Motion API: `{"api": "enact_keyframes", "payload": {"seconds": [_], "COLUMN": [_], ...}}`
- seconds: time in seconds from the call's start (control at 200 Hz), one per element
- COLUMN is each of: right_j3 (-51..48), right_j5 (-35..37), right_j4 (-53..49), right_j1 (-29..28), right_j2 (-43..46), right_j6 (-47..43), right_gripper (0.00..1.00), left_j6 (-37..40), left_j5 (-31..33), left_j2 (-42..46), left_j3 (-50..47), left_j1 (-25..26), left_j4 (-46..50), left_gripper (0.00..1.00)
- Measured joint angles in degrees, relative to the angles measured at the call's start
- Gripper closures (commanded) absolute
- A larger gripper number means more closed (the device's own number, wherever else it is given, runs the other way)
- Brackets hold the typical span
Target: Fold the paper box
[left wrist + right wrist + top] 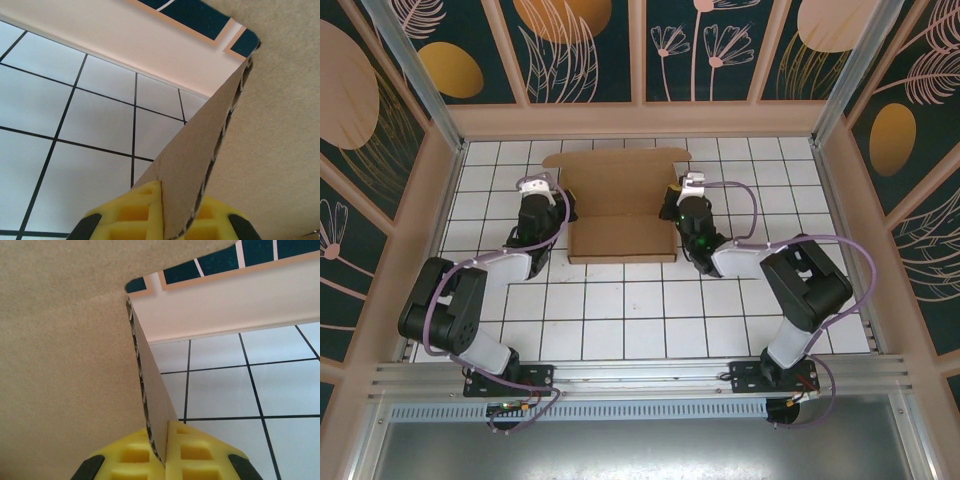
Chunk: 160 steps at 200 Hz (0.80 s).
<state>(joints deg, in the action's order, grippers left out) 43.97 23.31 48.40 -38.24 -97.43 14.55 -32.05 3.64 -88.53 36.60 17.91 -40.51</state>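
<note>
Fingers on both arms are closed on cardboard. The left fingers (131, 214) pinch the corrugated edge of the left side flap (200, 150) between their yellow pads, and the right fingers (196, 455) clamp the right side flap (152, 405) in the same way. The paper box (620, 195) lies in the far middle of the white-tiled table (620, 320), between the two wrists and just short of the far wall (640, 120). Its broad panel lies towards that wall, and a narrow strip along its near side looks raised. From each wrist the held flap is seen edge-on, rising away from the pads, with a wide brown panel beside it on the box's inner side. The mirrored hold looks deliberate: taking both sides at once should keep the light sheet from sliding or twisting on the smooth tiles while the flaps are bent along their creases. Gripping the bare outer edge probably gives the most leverage and leaves the middle of the box free. The fold seems only partly done, since the walls are not yet locked together. A likely risk is one flap slipping from its pads or creasing off its line.
</note>
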Motion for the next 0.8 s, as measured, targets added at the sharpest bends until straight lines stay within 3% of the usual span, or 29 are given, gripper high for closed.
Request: {"api": "enact_keyframes", "payload": {"seconds": [0.355, 0.611, 0.801], "right_j3": [-5.60, -13.81, -16.50], "right_j5": [3.87, 3.17, 2.03], "right_j4": [9.16, 29.44, 38.16], "right_j1": [-2.01, -2.47, -2.89], "right_j2": [-0.57, -4.94, -7.80], "right_j6": [2.05, 0.94, 0.79], "right_gripper": [1.00, 1.00, 1.00], "left_j6": [-3.21, -3.19, -3.17], "left_j5": [1.95, 4.85, 7.61], "left_j2": [0.92, 0.90, 0.90], "left_j3": [-5.18, -9.88, -13.16], "left_j1": [1.77, 4.48, 5.95], "left_j4": [-7.26, -14.91, -19.96], "left_gripper": [1.00, 1.00, 1.00]}}
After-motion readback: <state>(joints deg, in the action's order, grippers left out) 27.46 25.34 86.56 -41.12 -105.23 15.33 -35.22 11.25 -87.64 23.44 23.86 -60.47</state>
